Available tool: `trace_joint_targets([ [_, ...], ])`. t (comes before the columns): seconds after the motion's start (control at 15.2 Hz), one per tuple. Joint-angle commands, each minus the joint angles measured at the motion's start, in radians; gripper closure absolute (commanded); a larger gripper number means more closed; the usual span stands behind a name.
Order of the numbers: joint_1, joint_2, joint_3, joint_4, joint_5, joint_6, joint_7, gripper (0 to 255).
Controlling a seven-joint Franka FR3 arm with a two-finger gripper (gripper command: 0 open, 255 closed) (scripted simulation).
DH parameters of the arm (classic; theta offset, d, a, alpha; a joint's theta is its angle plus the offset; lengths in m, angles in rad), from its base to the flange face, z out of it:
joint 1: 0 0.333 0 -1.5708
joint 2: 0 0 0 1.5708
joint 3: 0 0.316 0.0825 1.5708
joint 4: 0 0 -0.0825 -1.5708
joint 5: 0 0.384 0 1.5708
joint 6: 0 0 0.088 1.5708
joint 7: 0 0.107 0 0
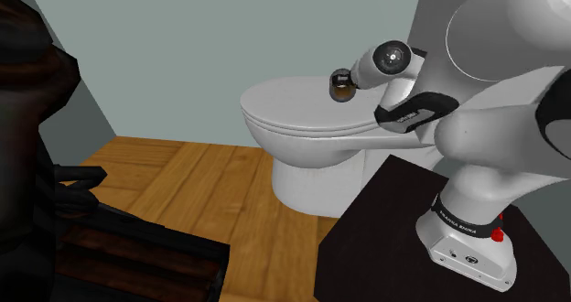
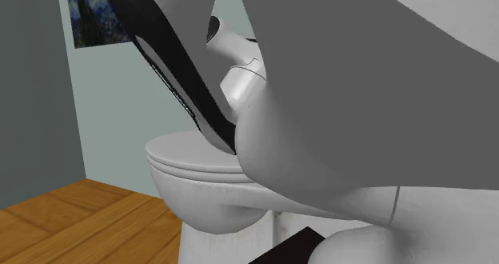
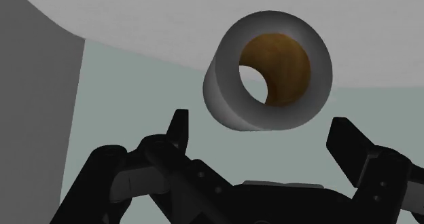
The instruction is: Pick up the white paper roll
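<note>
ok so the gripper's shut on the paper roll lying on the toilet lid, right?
No: the wrist view shows the gripper open, not touching the paper roll. The roll does lie on the toilet lid.

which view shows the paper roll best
The wrist view: the paper roll is large, end-on, brown core visible. Shoulder view: small, at the toilet lid's back edge. Second exterior view: arm covers that spot.
</note>
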Motion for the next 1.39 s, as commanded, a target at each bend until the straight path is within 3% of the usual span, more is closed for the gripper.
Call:
trace_joint_targets([
  [0.0, -0.264, -0.080, 0.253, 0.021, 0.062, 0.171, 0.129, 0],
  [0.13, -0.437, -0.196, 0.434, 0.058, 0.164, 0.263, 0.227, 0],
  [0.66, -0.529, -0.268, 0.612, 0.064, 0.237, 0.340, 0.316, 0],
  [0.79, -0.529, -0.268, 0.612, 0.064, 0.237, 0.340, 0.316, 0],
  [0.86, -0.529, -0.269, 0.613, 0.063, 0.237, 0.342, 0.317, 255],
  [1.32, -0.529, -0.268, 0.612, 0.066, 0.237, 0.338, 0.317, 255],
])
